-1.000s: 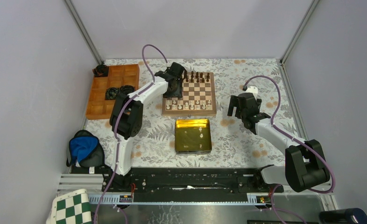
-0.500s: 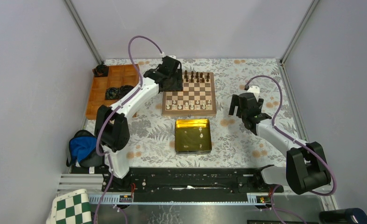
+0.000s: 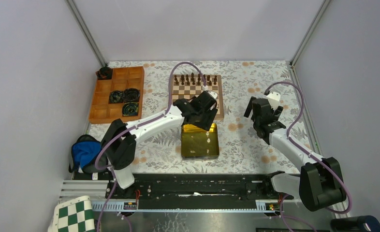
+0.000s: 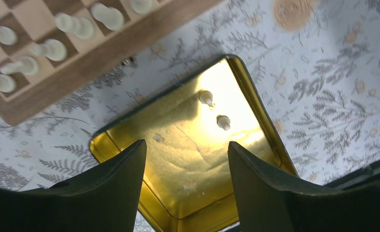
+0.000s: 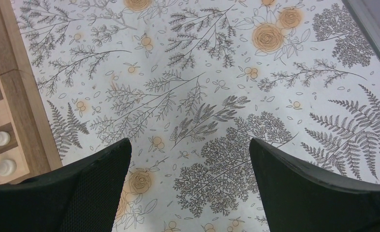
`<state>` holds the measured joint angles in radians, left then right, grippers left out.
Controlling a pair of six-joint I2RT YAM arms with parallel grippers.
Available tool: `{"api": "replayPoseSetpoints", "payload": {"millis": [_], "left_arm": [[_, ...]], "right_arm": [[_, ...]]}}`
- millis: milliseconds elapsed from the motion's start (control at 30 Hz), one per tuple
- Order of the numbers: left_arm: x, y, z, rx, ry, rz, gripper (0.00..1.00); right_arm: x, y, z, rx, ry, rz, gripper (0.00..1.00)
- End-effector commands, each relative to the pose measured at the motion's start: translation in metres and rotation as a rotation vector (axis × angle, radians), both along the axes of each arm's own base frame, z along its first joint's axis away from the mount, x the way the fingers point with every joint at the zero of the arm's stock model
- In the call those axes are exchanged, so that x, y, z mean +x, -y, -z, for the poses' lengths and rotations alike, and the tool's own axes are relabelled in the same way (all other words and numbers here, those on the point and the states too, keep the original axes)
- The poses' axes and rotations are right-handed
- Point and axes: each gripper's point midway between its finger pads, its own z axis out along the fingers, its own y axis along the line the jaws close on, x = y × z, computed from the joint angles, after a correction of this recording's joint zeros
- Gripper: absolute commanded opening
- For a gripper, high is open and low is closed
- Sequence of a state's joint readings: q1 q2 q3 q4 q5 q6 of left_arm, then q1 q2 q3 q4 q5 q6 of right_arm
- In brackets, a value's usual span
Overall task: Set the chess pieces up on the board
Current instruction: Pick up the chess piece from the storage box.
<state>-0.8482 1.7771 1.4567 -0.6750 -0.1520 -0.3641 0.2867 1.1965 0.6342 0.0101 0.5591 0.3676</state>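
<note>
Left gripper [image 4: 186, 146]: jaws apart, empty, above gold tin [image 4: 264, 112] holding two cream chess pieces [image 4: 206, 97]. Right gripper [image 5: 188, 145]: spread wide, empty, beside chessboard [image 5: 29, 111].

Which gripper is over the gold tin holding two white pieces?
The left gripper, jaws open above the tin; the right gripper hangs over floral cloth beside the board.
</note>
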Motion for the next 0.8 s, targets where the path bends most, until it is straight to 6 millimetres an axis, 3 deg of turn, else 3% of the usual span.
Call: {"api": "replayPoseSetpoints", "payload": {"millis": [0,333,533,767], "left_arm": [[-0.015,0.01,0.009,-0.014,-0.025,0.042,0.68],[-0.022,0.028,0.049,0.018,-0.076,0.101,0.67],[-0.02,0.037,0.062,0.003,-0.088,0.114,0.66],[-0.012,0.04,0.073,0.024,-0.079,0.105,0.58]], "right_arm": [[0.0,0.013,-0.014,0.024,0.075,0.095,1.0],[-0.005,0.027,-0.013,0.05,0.093,0.166,1.0],[-0.005,0.031,-0.016,0.04,0.101,0.184,1.0],[-0.006,0.034,-0.015,0.035,0.104,0.19,1.0]]}}
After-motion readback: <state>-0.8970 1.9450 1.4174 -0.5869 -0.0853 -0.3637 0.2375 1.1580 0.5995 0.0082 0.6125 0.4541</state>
